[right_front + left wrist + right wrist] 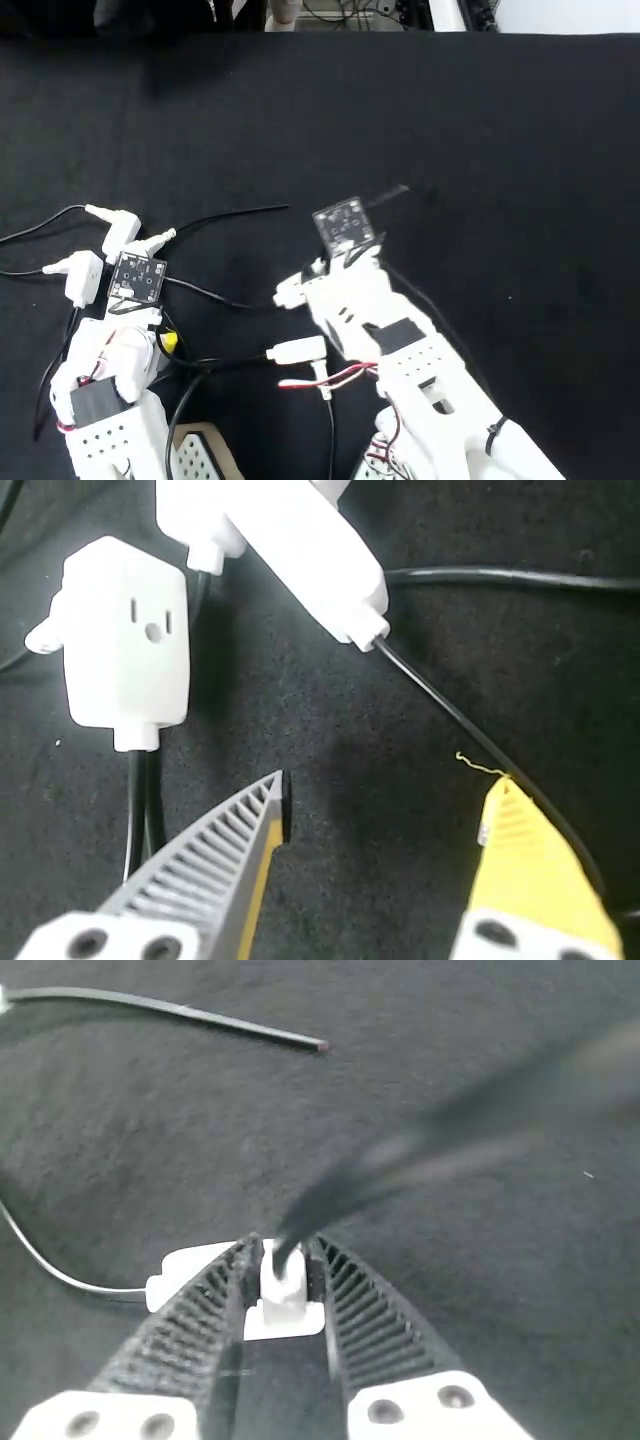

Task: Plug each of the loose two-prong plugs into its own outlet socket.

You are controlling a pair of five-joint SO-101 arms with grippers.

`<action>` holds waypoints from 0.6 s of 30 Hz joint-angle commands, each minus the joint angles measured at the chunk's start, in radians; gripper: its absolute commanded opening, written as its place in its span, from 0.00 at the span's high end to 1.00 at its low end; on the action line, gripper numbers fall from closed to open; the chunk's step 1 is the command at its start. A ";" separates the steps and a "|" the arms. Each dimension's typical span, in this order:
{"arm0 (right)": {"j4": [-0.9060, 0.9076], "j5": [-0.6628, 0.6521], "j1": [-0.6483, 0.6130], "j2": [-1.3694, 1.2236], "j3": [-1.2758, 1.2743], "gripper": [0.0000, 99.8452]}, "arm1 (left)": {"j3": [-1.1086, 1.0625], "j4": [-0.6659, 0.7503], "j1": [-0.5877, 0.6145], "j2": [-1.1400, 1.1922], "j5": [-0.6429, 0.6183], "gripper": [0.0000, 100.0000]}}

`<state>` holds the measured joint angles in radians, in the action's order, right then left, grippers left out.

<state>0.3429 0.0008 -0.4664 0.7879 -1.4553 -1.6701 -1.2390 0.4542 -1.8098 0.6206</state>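
Observation:
My left gripper (392, 783) is open, its grey and yellow fingers just above the black cloth with nothing between them. Just beyond them lies a white outlet socket (125, 660) (82, 275), face up, and beside it a second white connector (290, 540) (120, 232) on a black cable. My right gripper (283, 1245) is shut on a small white plug (283, 1290) whose black cable rises away from it. Another white connector (185, 1265) (290, 290) lies right beside that gripper. A further white outlet socket, with a plug (297, 350) in it, lies between the two arms.
Black cables (215, 295) run across the cloth between the left-hand connectors and the middle of the table. A loose cable end (300, 1042) lies farther out. The black cloth (500, 150) stretches to the back and right.

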 commanded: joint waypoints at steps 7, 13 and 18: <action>0.117 -0.048 -0.011 -0.008 -0.002 0.99 | 0.004 -0.008 0.004 -0.009 0.008 0.69; 0.126 -0.048 -0.017 -0.008 0.010 0.99 | 0.005 -0.008 0.002 -0.009 0.008 0.69; 0.253 -0.043 -0.017 -0.004 0.094 0.99 | 0.002 0.000 0.004 -0.009 0.003 0.69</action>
<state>0.4918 -0.0391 -0.4895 0.7848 -1.4170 -1.6701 -1.2390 0.4542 -1.8098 0.6222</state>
